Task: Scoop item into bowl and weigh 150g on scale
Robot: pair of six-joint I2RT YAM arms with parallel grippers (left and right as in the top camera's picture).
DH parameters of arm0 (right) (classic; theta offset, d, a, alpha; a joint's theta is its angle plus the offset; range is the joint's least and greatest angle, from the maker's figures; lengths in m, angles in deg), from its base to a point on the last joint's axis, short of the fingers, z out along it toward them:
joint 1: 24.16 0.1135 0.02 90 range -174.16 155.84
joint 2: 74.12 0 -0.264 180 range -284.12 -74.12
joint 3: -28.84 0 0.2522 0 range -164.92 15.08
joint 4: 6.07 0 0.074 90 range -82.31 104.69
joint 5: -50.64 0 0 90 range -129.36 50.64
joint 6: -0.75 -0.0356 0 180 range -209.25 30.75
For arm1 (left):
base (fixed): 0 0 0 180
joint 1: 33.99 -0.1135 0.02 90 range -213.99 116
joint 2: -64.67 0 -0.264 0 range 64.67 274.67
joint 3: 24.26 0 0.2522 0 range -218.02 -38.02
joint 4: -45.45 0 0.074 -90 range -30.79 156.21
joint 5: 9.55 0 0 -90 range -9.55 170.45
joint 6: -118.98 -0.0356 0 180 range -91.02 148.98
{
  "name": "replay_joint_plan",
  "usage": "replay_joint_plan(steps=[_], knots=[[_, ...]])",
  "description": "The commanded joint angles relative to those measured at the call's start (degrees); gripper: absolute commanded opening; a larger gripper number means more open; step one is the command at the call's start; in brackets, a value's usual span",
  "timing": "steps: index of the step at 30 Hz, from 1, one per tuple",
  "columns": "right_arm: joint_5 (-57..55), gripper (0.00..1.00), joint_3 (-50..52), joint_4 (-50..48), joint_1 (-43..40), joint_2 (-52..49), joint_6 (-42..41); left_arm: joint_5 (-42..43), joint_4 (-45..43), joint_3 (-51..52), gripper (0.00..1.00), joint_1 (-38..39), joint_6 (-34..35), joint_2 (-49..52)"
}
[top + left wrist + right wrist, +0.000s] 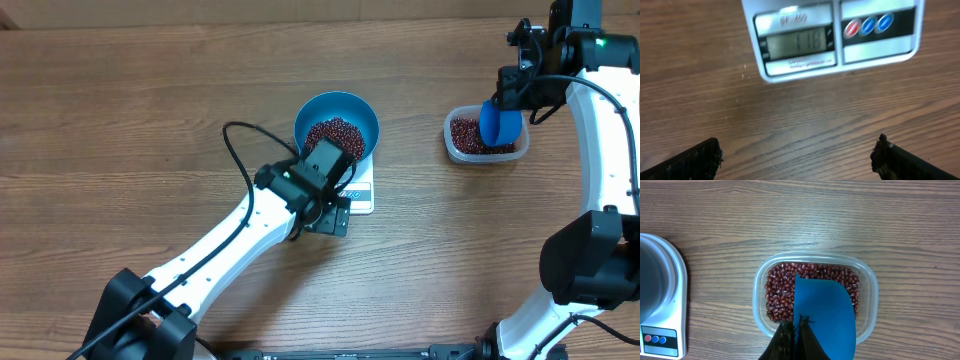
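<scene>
Overhead, the blue bowl [340, 103] sat on the scale [365, 187] with a heap of beans [335, 133] inside. The bowl and the left arm [230, 235] covered most of the scale, so only its near right corner showed. How the left fingers stood could not be made out from above, as the wrist's black body hid them.

From the left wrist view, the left gripper [797, 152] hung over bare wooden table [715, 85] just in front of the scale's display strip. Its two dark fingertips sat wide apart at the bottom corners of the frame, with nothing between them. The display digits were too blurred to read with certainty. One red and two blue round buttons beside them were clear. The frame's top edge cut off the rest of the scale, and the bowl was out of sight.

At the far right, the right gripper [515, 85] held a blue scoop [825, 312] above a clear plastic tub [867, 285] that held more beans. In the right wrist view its dark fingers [790, 340] were pressed together at the scoop's near end, hiding the handle. The scoop's underside faced the camera, so its contents could not be seen. It also screened the middle of the tub.
</scene>
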Motion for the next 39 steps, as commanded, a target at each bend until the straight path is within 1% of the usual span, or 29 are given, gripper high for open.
replay_joint_plan(steps=[1, 4, 6, 13, 22, 27, 31, 36, 39], knots=[[-0.5, 0.04, 0.1, -0.3, -0.1, 1.7, 0.0, -0.4, -2.6, 2.4, 1.00, 0.1, 0.0, 0.0], [-0.6, 0.04, 0.1, -0.4, -0.1, 1.7, 0.0, 1.2, -3.1, 2.4, 1.00, 0.1, -5.0, -0.3], [-0.5, 0.04, 0.1, -0.8, -0.1, 1.7, 0.0, 0.7, -3.3, 2.4, 0.99, 0.1, -6.4, -0.3], [-0.5, 0.04, 0.1, -2.6, -0.1, 1.7, -0.1, 0.3, -3.5, 2.5, 1.00, -0.9, -5.9, -0.2], [-0.6, 0.04, 0.1, 0.1, -0.1, 1.7, 0.0, 0.3, -3.6, 2.5, 0.99, -1.0, -5.9, -0.2], [-4.5, 0.04, 0.1, 0.0, -0.1, 1.7, 0.2, 0.3, -3.6, 2.5, 1.00, -1.0, -6.0, -0.2], [-4.3, 0.04, 0.1, 0.0, -0.1, 1.7, 0.4, 0.2, -5.3, 2.3, 1.00, -1.5, -7.4, -0.2], [-4.4, 0.04, 0.1, 0.0, -0.1, 1.7, 0.4, 3.5, -4.6, 0.8, 1.00, -3.9, -6.3, -0.2], [-4.4, 0.04, 0.1, 0.0, -0.1, 1.7, 0.4, 3.3, -4.9, 0.7, 0.99, -4.5, -6.4, -0.2]])
